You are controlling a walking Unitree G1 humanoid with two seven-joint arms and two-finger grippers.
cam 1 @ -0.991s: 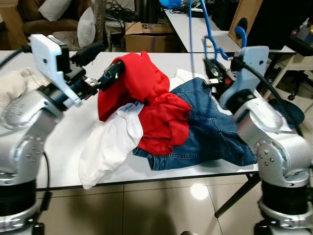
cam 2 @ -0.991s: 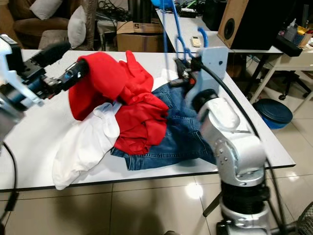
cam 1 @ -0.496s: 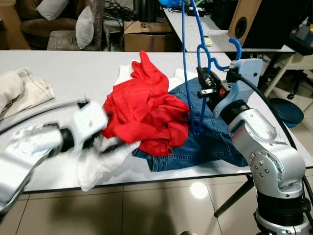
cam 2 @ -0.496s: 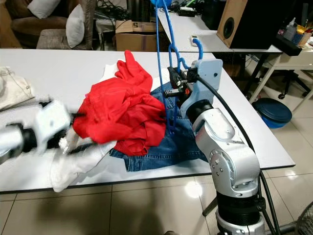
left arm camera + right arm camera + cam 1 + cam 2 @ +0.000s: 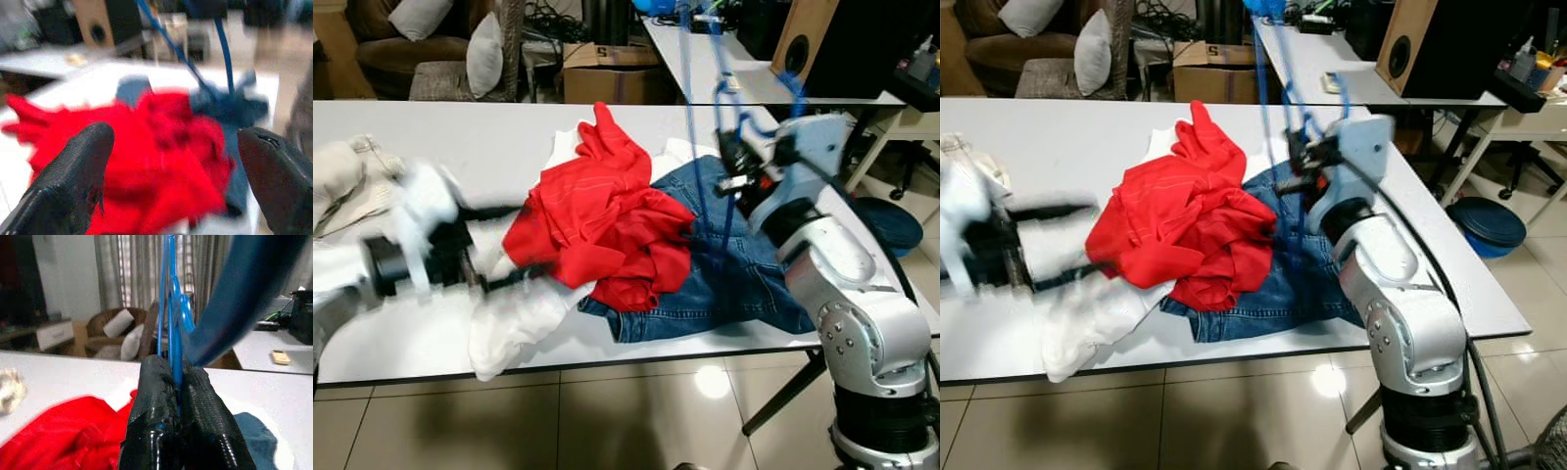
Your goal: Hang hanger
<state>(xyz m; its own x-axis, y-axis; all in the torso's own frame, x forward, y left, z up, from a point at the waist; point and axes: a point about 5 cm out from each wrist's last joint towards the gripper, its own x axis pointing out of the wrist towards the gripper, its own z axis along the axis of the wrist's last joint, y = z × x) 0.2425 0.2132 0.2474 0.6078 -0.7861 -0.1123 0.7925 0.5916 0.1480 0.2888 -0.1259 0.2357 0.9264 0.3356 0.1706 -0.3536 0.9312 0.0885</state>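
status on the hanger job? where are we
Done: the right gripper has the blue hanger clamped between its fingers, held upright over the jeans.
In hand: the left gripper is open and pointed at the red garment, not gripping it.
Left: nothing is on the hanger yet; the red garment, white garment and jeans all lie heaped on the table.
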